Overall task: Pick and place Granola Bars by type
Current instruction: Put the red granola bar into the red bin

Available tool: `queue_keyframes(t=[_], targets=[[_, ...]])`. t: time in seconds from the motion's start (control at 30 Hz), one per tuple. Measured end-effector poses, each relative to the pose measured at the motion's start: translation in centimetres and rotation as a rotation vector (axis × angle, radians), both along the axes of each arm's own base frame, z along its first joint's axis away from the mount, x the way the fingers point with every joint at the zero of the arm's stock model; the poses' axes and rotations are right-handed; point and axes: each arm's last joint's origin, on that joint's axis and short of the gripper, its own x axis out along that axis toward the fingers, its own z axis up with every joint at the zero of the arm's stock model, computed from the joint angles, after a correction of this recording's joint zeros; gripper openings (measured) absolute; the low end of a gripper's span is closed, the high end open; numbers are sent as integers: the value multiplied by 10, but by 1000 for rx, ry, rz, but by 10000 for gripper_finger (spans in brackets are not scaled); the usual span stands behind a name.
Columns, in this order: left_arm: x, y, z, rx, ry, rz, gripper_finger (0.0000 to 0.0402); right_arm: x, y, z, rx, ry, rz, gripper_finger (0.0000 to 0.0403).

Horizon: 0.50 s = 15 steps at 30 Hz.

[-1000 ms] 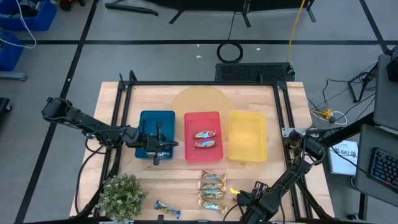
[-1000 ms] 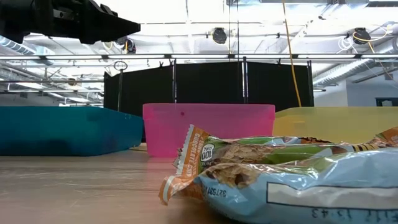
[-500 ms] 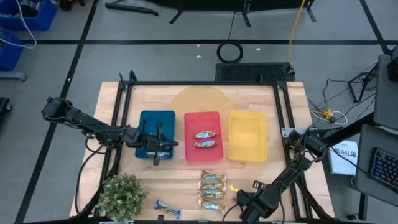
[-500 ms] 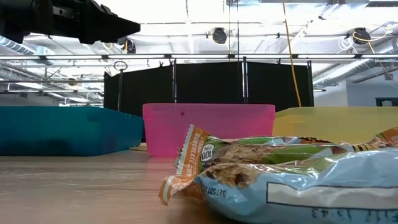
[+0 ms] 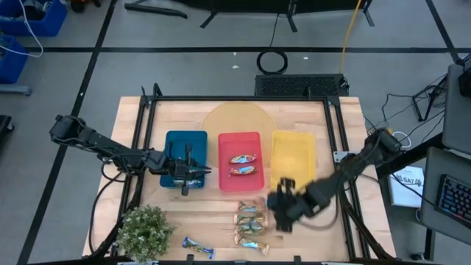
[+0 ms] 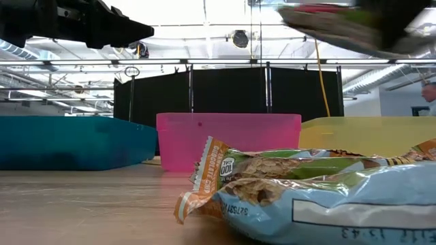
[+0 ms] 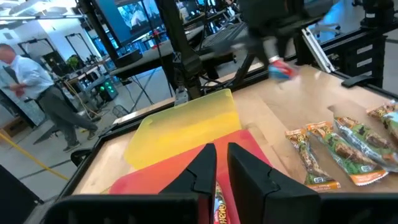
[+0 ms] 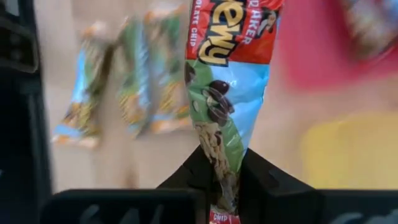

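The granola bars: two red-orange ones [image 5: 243, 164] lie in the red tray [image 5: 224, 180]. Several gold-tan and teal ones [image 5: 250, 224] lie side by side on the table near its front edge. A blue-silver one [image 5: 197, 246] lies beside the plant. My right gripper [image 5: 283, 200] hangs in front of the yellow tray [image 5: 293, 160], shut on a red, green and blue wrapped bar [image 8: 227, 81], which also shows high up in the low view as a blurred bar [image 6: 334, 27]. My left gripper [image 5: 190, 177] hovers over the blue tray [image 5: 176, 143], its fingers [image 7: 205, 165] nearly together. My right gripper pinches the bar by one narrow end [image 8: 222, 177] between its two fingers [image 8: 186, 177]. The bar runs lengthwise straight out ahead of the fingertips. It is lifted well clear of the table and touches nothing else.
A green potted plant [image 5: 146, 230] stands at the near left corner. A pale round board [image 5: 235, 118] lies behind the trays. Black frame rails [image 5: 143, 147] run along the table's sides. A person [image 7: 37, 81] walks in the room beyond.
My right gripper has shut on a bar that lay right of the gold-tan row, lifted it clear, and swung fast up and toward the far edge and the left, ending in front of the yellow tray.
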Motion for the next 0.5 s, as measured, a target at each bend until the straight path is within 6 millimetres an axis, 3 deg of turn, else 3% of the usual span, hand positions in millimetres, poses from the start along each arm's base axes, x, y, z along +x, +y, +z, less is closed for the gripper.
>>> queue_keyframes(t=[0.23, 0.37, 0.5], targets=[[0, 0, 0, 0, 0, 0, 42, 36, -98, 22, -192, -71, 33, 39], [0, 0, 0, 4, 0, 0, 46, 59, -142, 10, -199, -55, 95, 33], [0, 0, 0, 22, -1, 1, 44, 77, -165, -18, -163, 6, 182, 34]])
